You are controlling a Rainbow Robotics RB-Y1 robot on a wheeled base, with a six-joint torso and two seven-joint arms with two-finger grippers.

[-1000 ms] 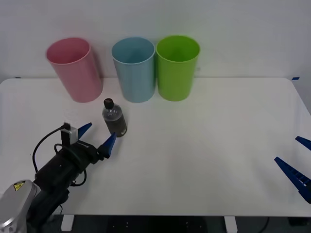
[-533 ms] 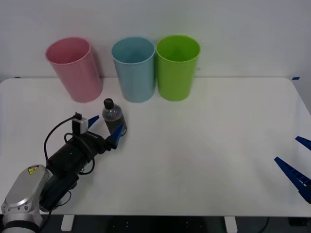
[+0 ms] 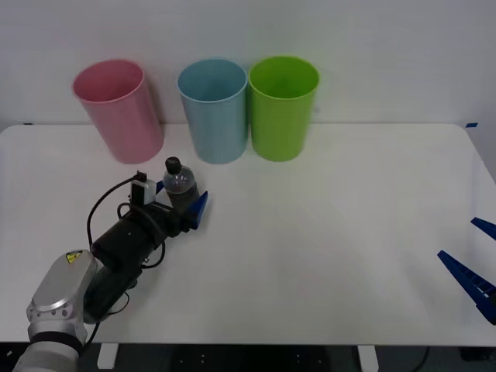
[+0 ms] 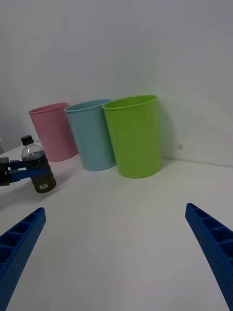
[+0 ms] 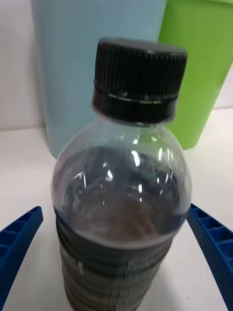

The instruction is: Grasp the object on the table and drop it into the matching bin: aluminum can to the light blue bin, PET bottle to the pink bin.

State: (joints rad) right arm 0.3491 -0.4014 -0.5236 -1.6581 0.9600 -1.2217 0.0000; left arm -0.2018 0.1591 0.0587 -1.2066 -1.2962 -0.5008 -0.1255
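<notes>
The PET bottle (image 3: 180,184), clear with a black cap and a dark label, stands upright on the white table (image 3: 325,217) in front of the pink bin (image 3: 120,112) and the light blue bin (image 3: 215,108). My left gripper (image 3: 180,200) is open, with one blue finger on each side of the bottle's lower body. In the left wrist view the bottle (image 5: 121,194) stands between the two fingers of the left gripper (image 5: 114,210), with a gap on each side. My right gripper (image 3: 457,239) rests open at the table's right edge, far from the bottle (image 4: 39,170).
A bright green bin (image 3: 283,105) stands touching the light blue bin's right side, and all three bins line the table's back edge. In the right wrist view the green bin (image 4: 133,136) is the nearest. White tabletop stretches between the bottle and the right gripper (image 4: 115,210).
My left arm has moved forward and to the right, bringing its open fingers from short of the bottle to either side of it. The bottle and the right arm have stayed put.
</notes>
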